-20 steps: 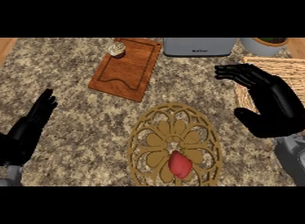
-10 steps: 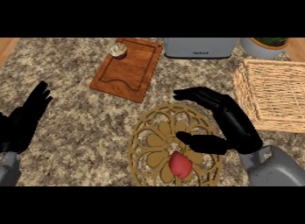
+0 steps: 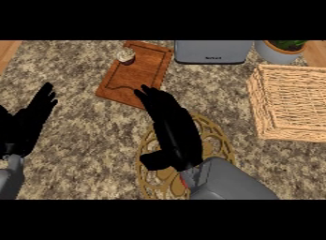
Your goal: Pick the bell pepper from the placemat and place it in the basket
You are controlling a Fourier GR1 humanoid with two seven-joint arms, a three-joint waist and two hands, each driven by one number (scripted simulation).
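Note:
My right hand point(image 3: 171, 133) hovers over the round gold placemat point(image 3: 218, 140) at the lower middle, fingers straight and pointing up-left, thumb out to the left. The hand and its grey forearm hide the red bell pepper almost wholly; a thin red sliver point(image 3: 184, 182) shows beside the forearm. The wicker basket point(image 3: 297, 105) stands at the right with nothing in it that I can see. At the left edge my left hand point(image 3: 20, 124) rests open, fingers up.
A wooden cutting board point(image 3: 138, 75) with a small pale object point(image 3: 126, 56) on its top corner lies beyond the placemat. A grey appliance point(image 3: 213, 50) and a potted plant point(image 3: 285, 49) stand along the back edge.
My right hand has swung left from the basket side to over the placemat, now covering the bell pepper. The left hand has barely shifted.

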